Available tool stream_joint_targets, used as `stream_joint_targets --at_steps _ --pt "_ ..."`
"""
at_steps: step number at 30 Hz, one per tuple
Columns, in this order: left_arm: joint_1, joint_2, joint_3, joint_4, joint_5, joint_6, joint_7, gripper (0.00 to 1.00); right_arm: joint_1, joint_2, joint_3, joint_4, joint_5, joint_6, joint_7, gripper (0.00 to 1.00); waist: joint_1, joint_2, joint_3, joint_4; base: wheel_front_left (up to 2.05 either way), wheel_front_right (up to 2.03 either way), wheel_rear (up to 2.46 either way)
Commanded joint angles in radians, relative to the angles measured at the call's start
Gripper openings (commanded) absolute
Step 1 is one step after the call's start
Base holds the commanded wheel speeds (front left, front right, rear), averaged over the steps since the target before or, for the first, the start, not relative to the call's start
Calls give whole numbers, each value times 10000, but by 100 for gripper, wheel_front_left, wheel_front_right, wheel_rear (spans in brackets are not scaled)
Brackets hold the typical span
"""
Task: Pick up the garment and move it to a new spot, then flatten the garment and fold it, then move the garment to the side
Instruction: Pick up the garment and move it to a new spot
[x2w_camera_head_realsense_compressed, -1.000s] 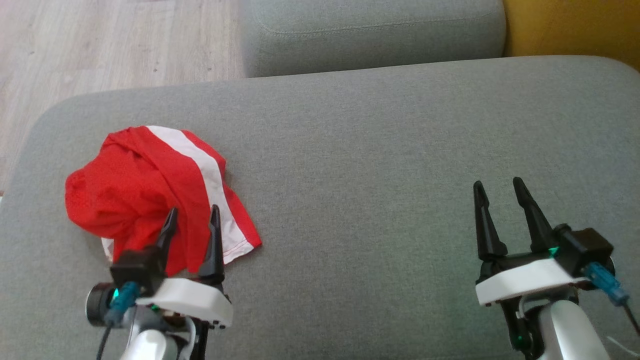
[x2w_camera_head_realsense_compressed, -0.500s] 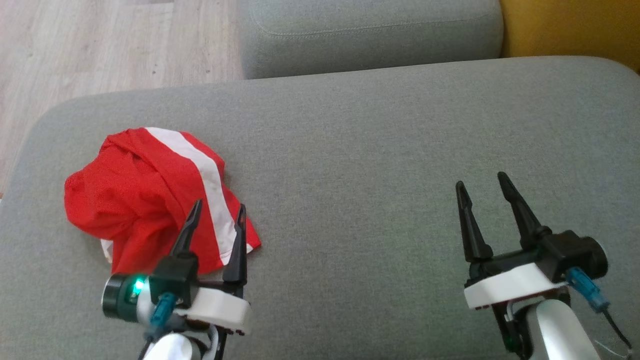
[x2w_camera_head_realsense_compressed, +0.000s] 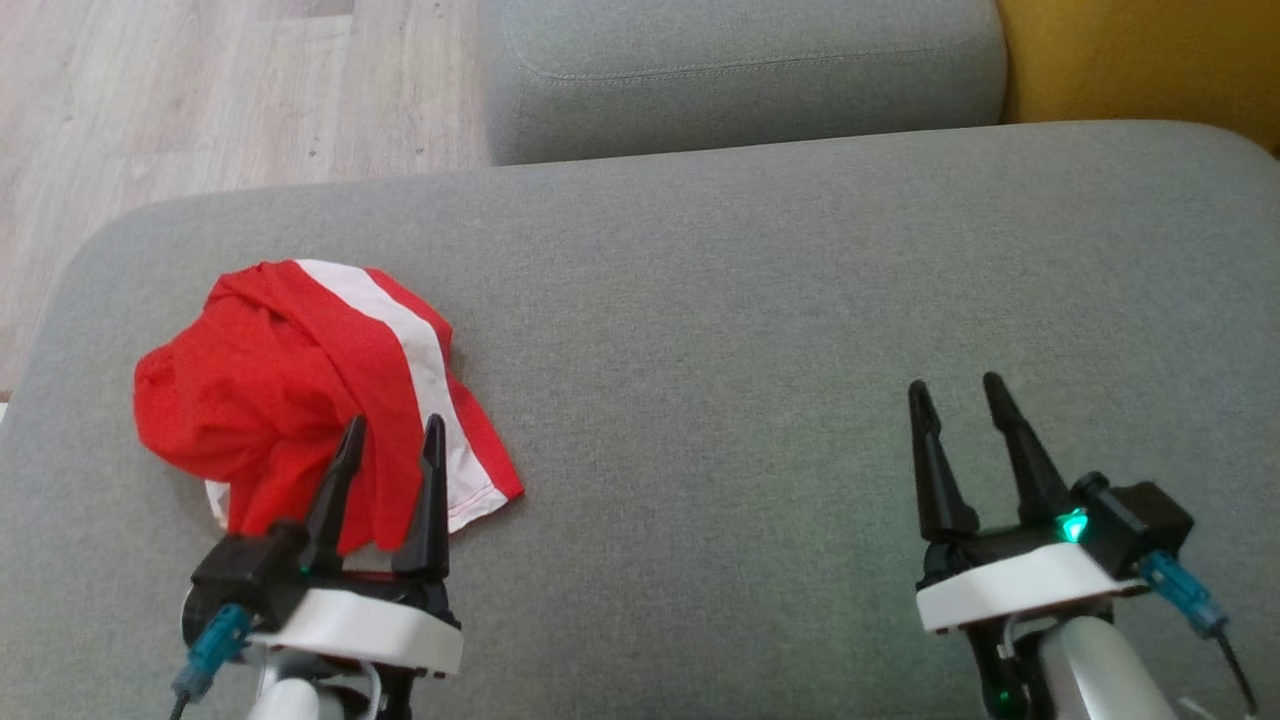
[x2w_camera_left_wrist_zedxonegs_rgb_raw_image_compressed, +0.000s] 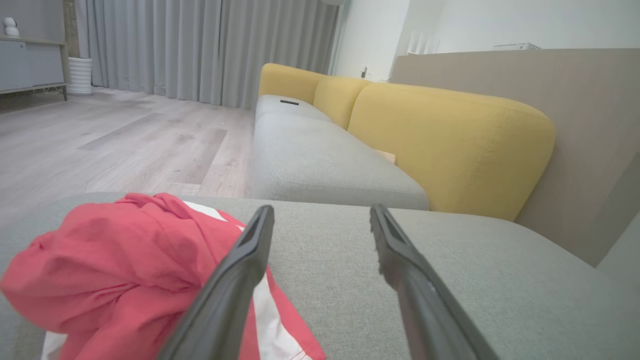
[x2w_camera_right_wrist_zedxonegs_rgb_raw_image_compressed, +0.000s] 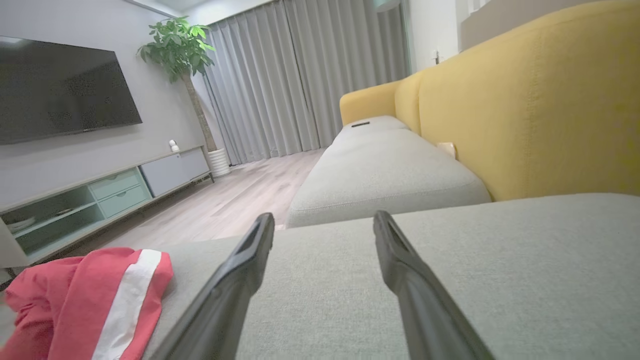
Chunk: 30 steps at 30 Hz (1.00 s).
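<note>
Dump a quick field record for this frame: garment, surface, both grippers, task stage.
garment: red with a white stripe, crumpled in a heap
surface: grey seat cushion; garment lies on its left part
left gripper: open, fingers at the garment's near edge, nothing gripped; contact cannot be told
right gripper: open, over bare cushion, well apart from the garment
task stage: garment not yet picked up, not flattened or folded
</note>
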Motion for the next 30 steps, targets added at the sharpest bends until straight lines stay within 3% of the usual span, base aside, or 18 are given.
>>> stream_joint_targets --at_steps 1,4,8,30 --pt "-328 -82 466 -273 288 -201 -136 100 -357 -66 330 -230 42 -9 -159 100 0 0 -5 -12 0 0 0" --pt "-311 -222 792 -6 420 -658 -136 100 -388 -66 386 -7 321 -9 -159 100 0 0 -3 -27 0 0 0" --pt "-344 -279 980 175 510 -918 -136 100 -417 -66 411 107 402 -9 -159 100 0 0 9 -48 0 0 0" --pt "-447 -290 872 200 207 -858 -136 100 -487 -66 353 259 496 -9 -159 100 0 0 21 49 0 0 0"
